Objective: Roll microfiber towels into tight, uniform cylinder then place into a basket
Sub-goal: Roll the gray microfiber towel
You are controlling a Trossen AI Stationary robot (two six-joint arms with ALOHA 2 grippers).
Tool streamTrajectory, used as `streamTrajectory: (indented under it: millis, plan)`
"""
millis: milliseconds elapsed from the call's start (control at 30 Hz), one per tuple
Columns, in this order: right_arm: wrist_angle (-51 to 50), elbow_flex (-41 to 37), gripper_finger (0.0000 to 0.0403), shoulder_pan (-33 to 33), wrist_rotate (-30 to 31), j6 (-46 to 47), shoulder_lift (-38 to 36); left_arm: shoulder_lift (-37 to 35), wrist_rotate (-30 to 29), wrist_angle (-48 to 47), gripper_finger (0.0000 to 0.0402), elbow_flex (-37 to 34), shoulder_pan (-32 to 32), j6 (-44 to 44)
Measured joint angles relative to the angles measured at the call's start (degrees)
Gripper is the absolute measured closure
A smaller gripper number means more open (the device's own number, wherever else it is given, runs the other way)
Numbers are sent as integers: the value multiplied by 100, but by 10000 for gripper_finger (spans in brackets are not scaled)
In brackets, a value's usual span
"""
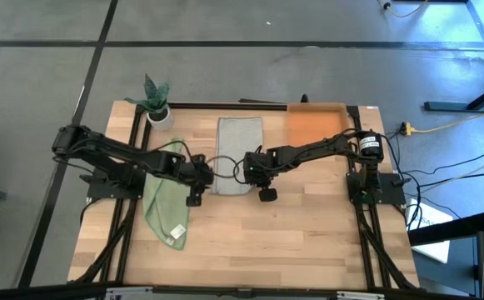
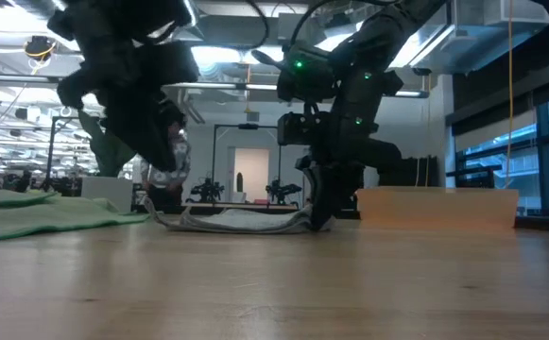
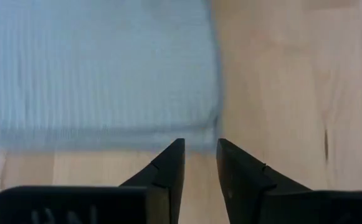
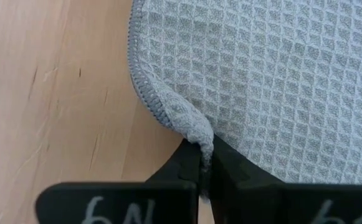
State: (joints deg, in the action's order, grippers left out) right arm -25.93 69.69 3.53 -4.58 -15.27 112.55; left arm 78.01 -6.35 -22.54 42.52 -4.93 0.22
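The light grey towel (image 1: 238, 155) lies flat on the table's middle, reaching toward the far edge. My right gripper (image 4: 205, 155) is shut on its near right corner. My left gripper (image 3: 200, 144) hovers just short of the towel's near left corner (image 3: 210, 134), its fingers a little apart with nothing between them; in the low view it hangs above the table (image 2: 165, 172). The light green towel (image 1: 167, 204) lies crumpled at the left, under the left arm. The orange basket (image 1: 316, 125) stands at the far right, beside the grey towel. My right gripper pinches the grey towel's near right corner (image 4: 196, 134) between its two fingertips, slanting down from the table's right. The hemmed corner is bunched up into a small peak at the fingers. The rest of the towel (image 2: 236, 222) lies flat on the table.
A small white plant pot (image 1: 159, 115) stands at the far left corner. Bare wood (image 1: 291, 237) fills the near half of the table. Cables and a power unit lie off the table's right edge.
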Motion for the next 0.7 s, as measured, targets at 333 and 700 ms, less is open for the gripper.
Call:
streamTrajectory:
  millis: [333, 700]
  plan:
    - [6, 0, 389, 0, 2, 15, 0, 866, 9, 769, 314, 0, -151, 962]
    - [63, 0, 389, 0, 3, 22, 2, 1512, -84, 1145, 318, 0, -129, 1237]
